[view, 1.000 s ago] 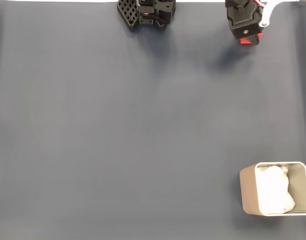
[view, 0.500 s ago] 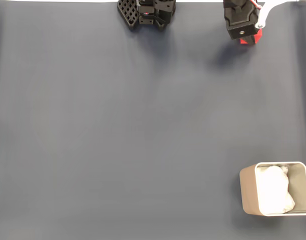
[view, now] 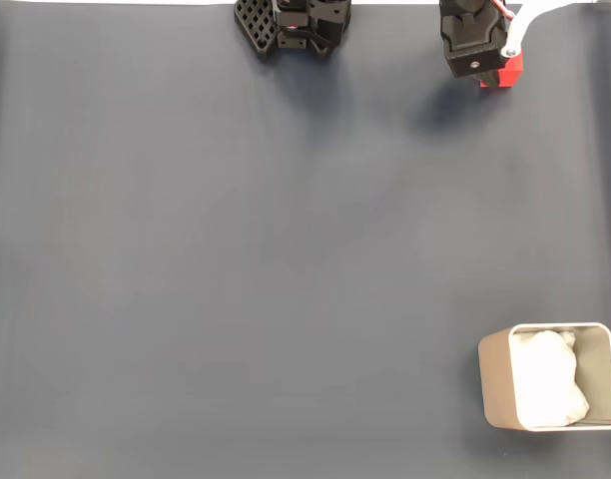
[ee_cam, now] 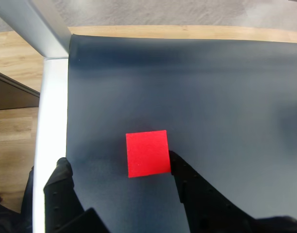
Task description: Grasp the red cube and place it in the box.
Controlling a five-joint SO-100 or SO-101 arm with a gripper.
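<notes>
red cube (ee_cam: 147, 153): flat on dark mat, top-right of fixed view | box (view: 495, 384): beige, paper-lined, bottom-right corner

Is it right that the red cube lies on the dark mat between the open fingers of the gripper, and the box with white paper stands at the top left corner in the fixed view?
Not quite. The red cube does lie on the dark mat between the open fingers of the gripper, but the fixed view shows the box with white paper at the bottom right corner, not the top left.

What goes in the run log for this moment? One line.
phase: approach | pincer: open, straddling cube | cube: on mat, not lifted | box: far off, holds white paper
</notes>
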